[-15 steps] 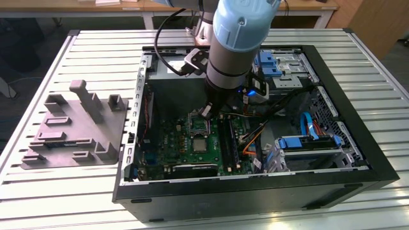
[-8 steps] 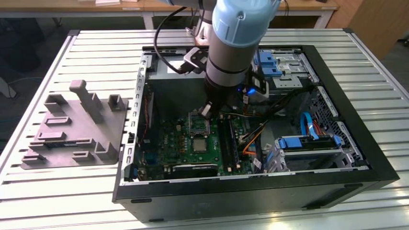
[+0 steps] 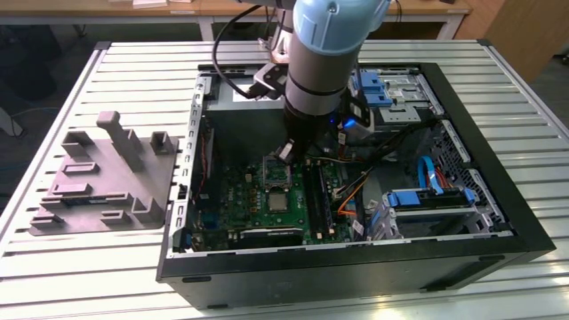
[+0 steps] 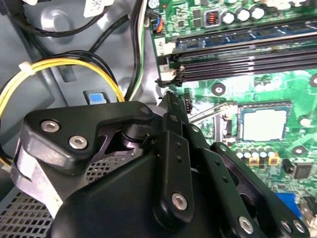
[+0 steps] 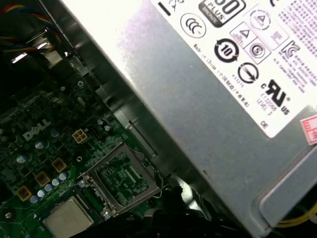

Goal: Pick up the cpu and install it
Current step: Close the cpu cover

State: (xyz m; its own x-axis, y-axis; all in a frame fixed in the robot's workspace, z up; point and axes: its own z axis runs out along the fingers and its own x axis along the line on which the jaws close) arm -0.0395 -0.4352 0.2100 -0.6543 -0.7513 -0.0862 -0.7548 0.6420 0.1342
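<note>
- The cpu [image 3: 278, 200] lies flat with its pale metal top up, in the socket on the green motherboard [image 3: 233, 200]. It also shows in both wrist views [image 4: 264, 124] [image 5: 67, 218]. By my judgement it already sits in its seat, square to the board, not lying loose.
- The silver socket frame [image 5: 121, 178] stands flipped open beside the chip, which would leave the seat bare for the chip to drop in. Seen from across the room, this frame [image 3: 276, 175] lies between the gripper and the cpu.
- The gripper [image 3: 287, 152] hangs low inside the open computer case [image 3: 356, 267], near the chip but apart from it and not touching it.
- It has no hold of the cpu, since the chip rests on the board away from it. It is shut, with nothing in it.
- Close behind the gripper stands the big grey power supply [image 5: 223, 99] with its white label, so the arm comes down in the narrow space between that box and the socket.
- The dark memory slots [image 4: 237, 59] run just beside the socket, and yellow cables [image 4: 59, 64] loop off to the gripper's other side.
</note>
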